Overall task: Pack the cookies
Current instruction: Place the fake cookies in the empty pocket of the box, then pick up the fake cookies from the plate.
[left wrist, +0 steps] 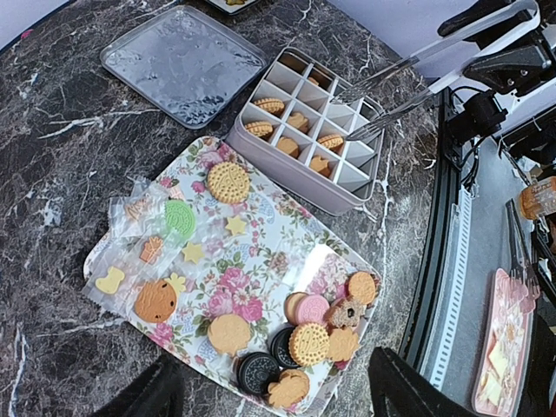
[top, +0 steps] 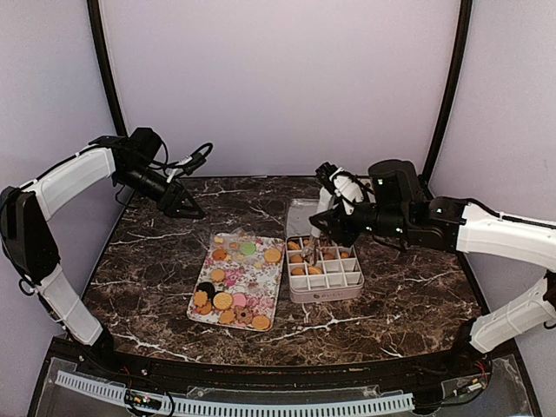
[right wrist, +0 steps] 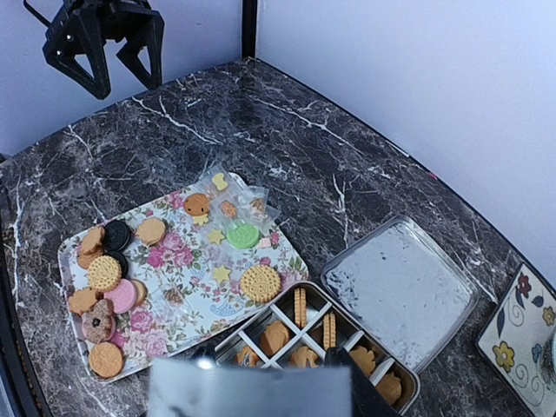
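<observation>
Marble table [top: 156, 261]; floral tray [top: 256, 274] near centre. Divided tin [top: 326, 294] just beside it, three o'clock; lid [top: 301, 217] at tin's twelve. Metal tongs [left wrist: 395, 117] over tin.

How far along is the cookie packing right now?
Done: several compartments of the divided box hold cookies. In hand: the right gripper holds tongs reaching into the box. Left: many cookies lie on the floral tray, several compartments are empty, the lid is off.
</observation>
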Robot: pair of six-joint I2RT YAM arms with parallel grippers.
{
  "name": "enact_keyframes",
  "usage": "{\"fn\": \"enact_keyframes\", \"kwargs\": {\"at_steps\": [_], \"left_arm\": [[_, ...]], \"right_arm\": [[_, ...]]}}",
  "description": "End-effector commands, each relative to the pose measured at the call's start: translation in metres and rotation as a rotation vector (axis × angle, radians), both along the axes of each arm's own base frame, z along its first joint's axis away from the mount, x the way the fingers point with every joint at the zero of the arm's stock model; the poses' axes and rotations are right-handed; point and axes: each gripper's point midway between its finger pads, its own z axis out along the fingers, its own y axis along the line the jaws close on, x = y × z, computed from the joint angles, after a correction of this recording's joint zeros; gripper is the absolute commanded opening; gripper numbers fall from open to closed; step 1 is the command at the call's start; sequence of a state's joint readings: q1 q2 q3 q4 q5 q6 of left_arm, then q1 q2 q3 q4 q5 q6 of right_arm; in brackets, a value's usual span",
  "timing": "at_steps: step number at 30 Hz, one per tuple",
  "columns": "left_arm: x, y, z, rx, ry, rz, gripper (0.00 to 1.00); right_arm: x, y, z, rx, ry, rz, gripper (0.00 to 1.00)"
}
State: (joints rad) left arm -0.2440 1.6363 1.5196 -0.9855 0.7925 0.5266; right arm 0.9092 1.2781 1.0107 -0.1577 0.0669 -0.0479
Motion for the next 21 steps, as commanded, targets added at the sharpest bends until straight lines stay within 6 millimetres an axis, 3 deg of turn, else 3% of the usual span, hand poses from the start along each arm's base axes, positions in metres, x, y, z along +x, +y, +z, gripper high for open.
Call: {"fn": "enact_keyframes", "kwargs": {"at_steps": [1, 7, 11, 16, 21], "left_arm": [[-0.001, 0.005, 0.005, -0.003, 0.006, 0.012, 0.75], [0.016, 0.028, -0.002, -0.017, 0.059, 0.105, 0.77], [0.022, 0.048, -0.011, -0.012, 0.104, 0.169, 0.78], [0.017, 0.060, -0.018, -0.003, 0.116, 0.196, 0.78], [0.012, 0.064, -0.018, -0.011, 0.117, 0.200, 0.78]], "right_arm": [[0.003, 0.014, 0.067, 0.178, -0.088, 0.032, 0.41], [0.005, 0.051, 0.077, 0.268, -0.095, 0.086, 0.41], [0.010, 0.100, 0.072, 0.291, -0.104, 0.131, 0.41], [0.005, 0.169, 0.047, 0.265, -0.086, 0.210, 0.41], [0.007, 0.210, 0.027, 0.261, -0.069, 0.252, 0.41]]}}
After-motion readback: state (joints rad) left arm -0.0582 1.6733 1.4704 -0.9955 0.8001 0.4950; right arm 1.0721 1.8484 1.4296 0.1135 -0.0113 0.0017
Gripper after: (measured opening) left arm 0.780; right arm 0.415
